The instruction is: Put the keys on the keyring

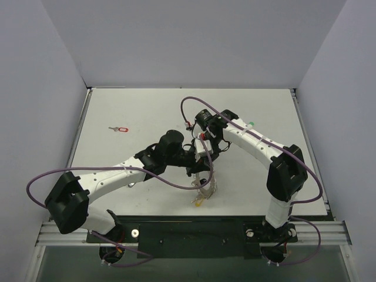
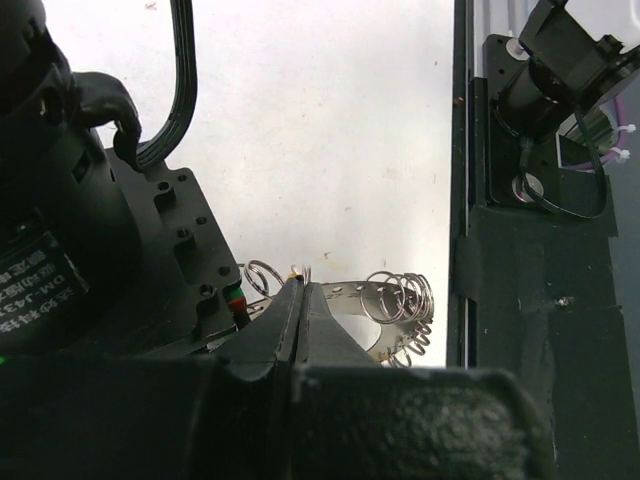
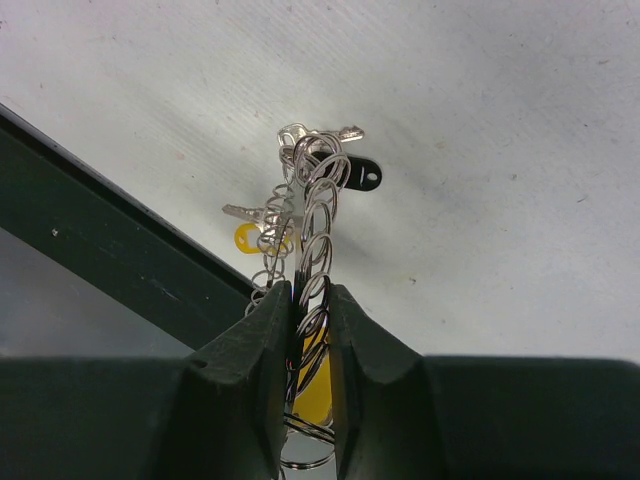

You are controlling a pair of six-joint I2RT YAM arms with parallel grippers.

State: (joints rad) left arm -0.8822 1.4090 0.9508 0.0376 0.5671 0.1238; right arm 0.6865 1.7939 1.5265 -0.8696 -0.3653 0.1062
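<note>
The keyring (image 1: 205, 187), a silver hoop rimmed with small wire loops, hangs edge-on above the table's near middle. My left gripper (image 1: 195, 170) is shut on its rim; in the left wrist view the fingertips (image 2: 300, 282) pinch the metal band beside the loops (image 2: 402, 298). My right gripper (image 3: 308, 300) is shut on the keyring (image 3: 318, 200) from above, with loops squeezed between its pads. On the ring hang a yellow-headed key (image 3: 250, 238) and a dark grey-headed key (image 3: 360, 175), and another yellow head (image 3: 316, 378) sits between the jaws. A red-headed key (image 1: 120, 128) lies far left on the table.
A small green-headed key (image 1: 251, 124) lies on the table behind the right arm's forearm. The table's black front edge (image 3: 100, 220) runs just below the hanging ring. The right arm's base (image 2: 560, 60) stands at the right end of the black strip (image 2: 480, 300). Purple cables loop around both arms.
</note>
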